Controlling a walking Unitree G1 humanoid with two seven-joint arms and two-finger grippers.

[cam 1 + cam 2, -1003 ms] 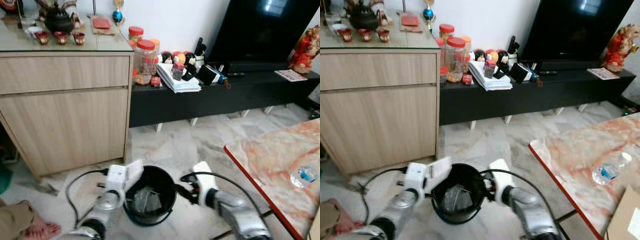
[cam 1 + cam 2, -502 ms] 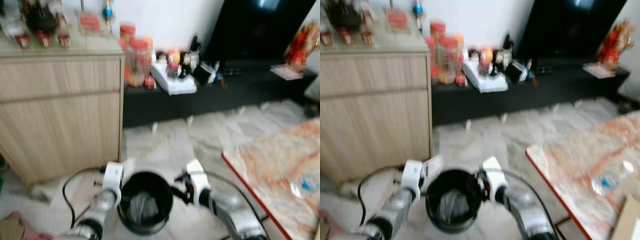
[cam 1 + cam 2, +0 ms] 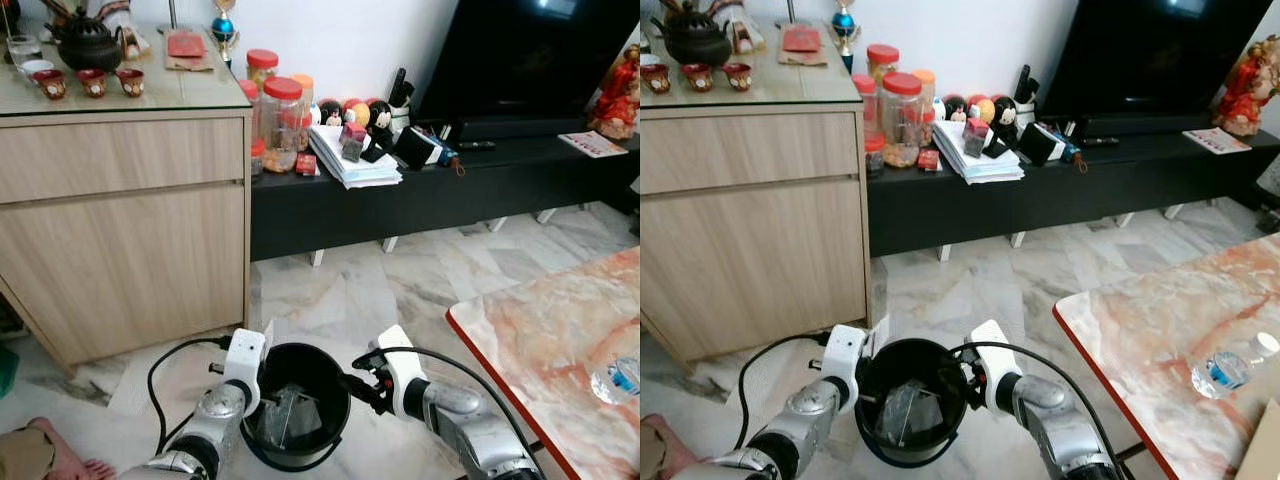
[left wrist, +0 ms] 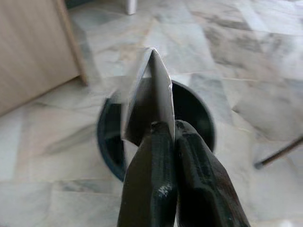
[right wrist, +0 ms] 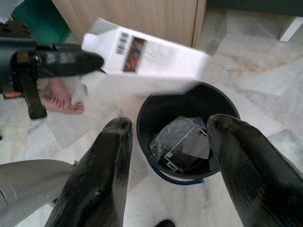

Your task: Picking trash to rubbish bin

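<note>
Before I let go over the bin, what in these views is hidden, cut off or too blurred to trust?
- White card in the left pincer: print blurred in the right wrist view; edge-on in the left wrist view.
- Black bin: its floor is covered by crumpled clear trash.
- Plastic bottle: cut off by the frame edge in the left eye view.
- Bare foot: the person is out of frame.

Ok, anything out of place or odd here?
Not much: a plastic bottle stands upright on the marble table. The flattened carton pinched in the left tool sits over the black bin.
</note>
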